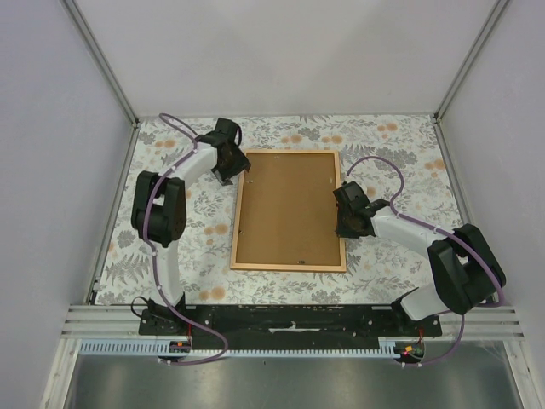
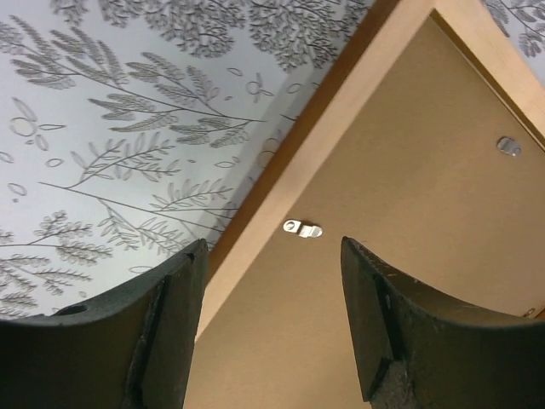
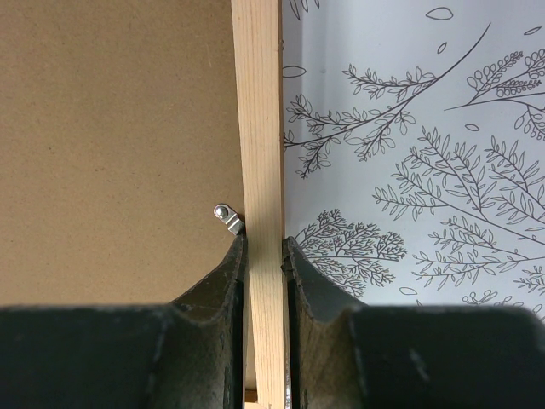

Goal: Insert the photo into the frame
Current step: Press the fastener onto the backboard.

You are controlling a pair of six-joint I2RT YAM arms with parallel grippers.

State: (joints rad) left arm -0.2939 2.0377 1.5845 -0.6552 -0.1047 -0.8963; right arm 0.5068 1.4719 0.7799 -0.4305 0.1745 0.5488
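In the middle of the flower-printed tablecloth [image 1: 392, 149], the frame [image 1: 288, 267] lies back-up with a claw at each side.

Its thin, straight orange-brown wooden rails enclose a flat, matte brown backing board [image 1: 288, 209], fibrous like hardboard, with small shiny metal tabs [image 2: 302, 228] at its edge. The right gripper [image 3: 264, 247] is clamped on the right-hand rail, one curved black finger pressed to each face of the pale wood, just beside a tab. The left gripper [image 2: 272, 256] hangs over the far left corner, jaws spread and holding nothing. Whether the photo lies under the board cannot be told from these views.
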